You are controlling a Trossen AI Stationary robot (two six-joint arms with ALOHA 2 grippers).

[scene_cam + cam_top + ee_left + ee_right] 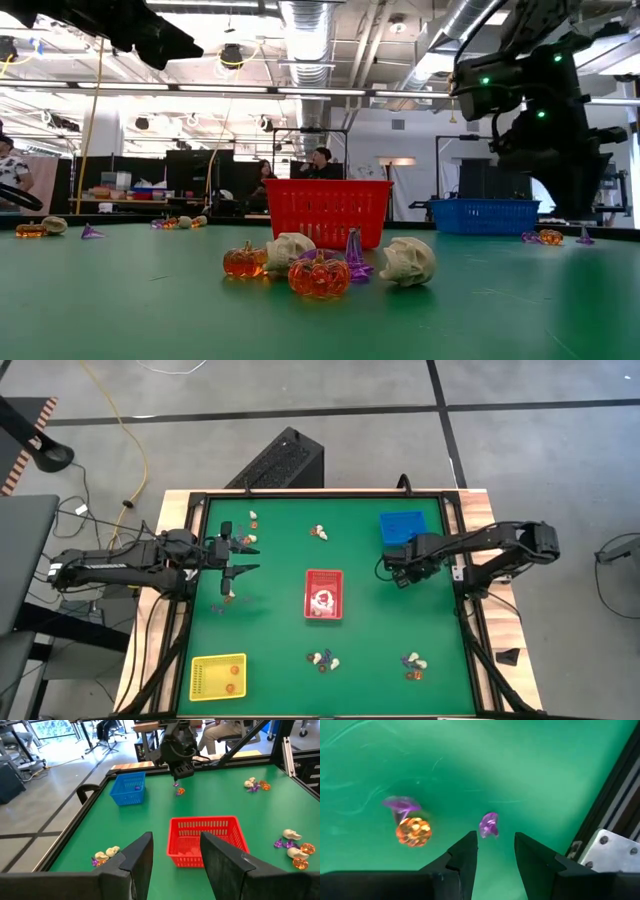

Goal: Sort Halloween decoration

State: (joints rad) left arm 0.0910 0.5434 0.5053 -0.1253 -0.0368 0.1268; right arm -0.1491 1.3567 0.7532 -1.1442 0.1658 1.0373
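Observation:
The Halloween decoration lies in small heaps on the green table: pumpkins, skulls and a purple piece point(320, 272) near the front, and others at the far side point(318, 532) and the left point(250, 520). My right gripper point(495, 851) points down, open, just above a purple trinket point(489, 825). An orange pumpkin point(413, 831) and a purple hat point(400, 804) lie beside that trinket. In the high view this gripper point(400, 573) is just in front of the blue tray point(403, 525). My left gripper point(177, 865) waits open at the table's left, facing the red tray point(205, 842).
The red tray point(323, 593) stands mid-table with something white in it. A yellow tray point(218, 676) at the near left holds two orange pieces. More trinkets lie near the front point(413, 665). A black frame point(615, 795) borders the table. People sit beyond it.

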